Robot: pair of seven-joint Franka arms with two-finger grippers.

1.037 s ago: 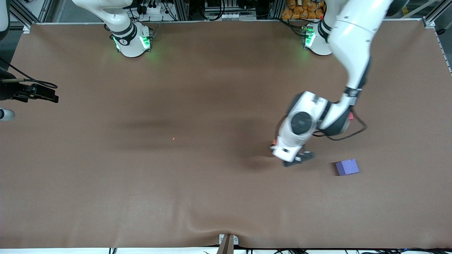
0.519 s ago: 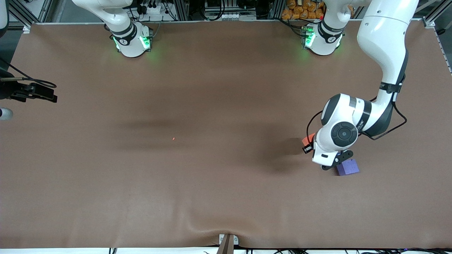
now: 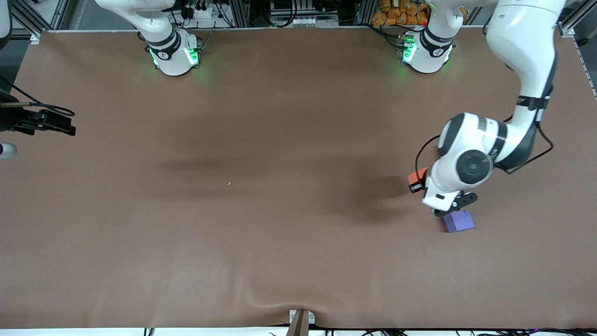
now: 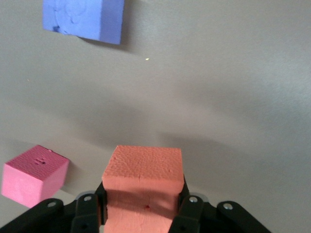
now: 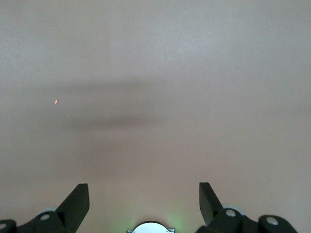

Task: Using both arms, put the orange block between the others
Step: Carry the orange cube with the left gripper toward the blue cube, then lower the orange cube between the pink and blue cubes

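Note:
My left gripper [image 4: 142, 196] is shut on the orange block [image 4: 143, 167], its fingers pressed on two opposite sides. It hangs over the table at the left arm's end. From the front, the orange block [image 3: 416, 176] peeks out beside the left gripper [image 3: 416, 182] and the white wrist. The purple cube [image 3: 459, 220] lies on the table just past the wrist, nearer the front camera. The left wrist view shows the purple cube [image 4: 82, 19] and the red-pink cube [image 4: 34, 174] lying apart on the cloth. My right gripper [image 5: 144, 194] is open over bare table.
Brown cloth [image 3: 261, 233] covers the table, with a ripple at the front edge by a small clamp [image 3: 301, 319]. A tiny red speck [image 3: 228, 183] lies mid-table. My black right gripper, with a cable [image 3: 39, 122], hangs over the table at the right arm's end.
The left arm has carried the orange block a little further toward its own end and is still moving. Its grip stayed shut. The right gripper stayed open.

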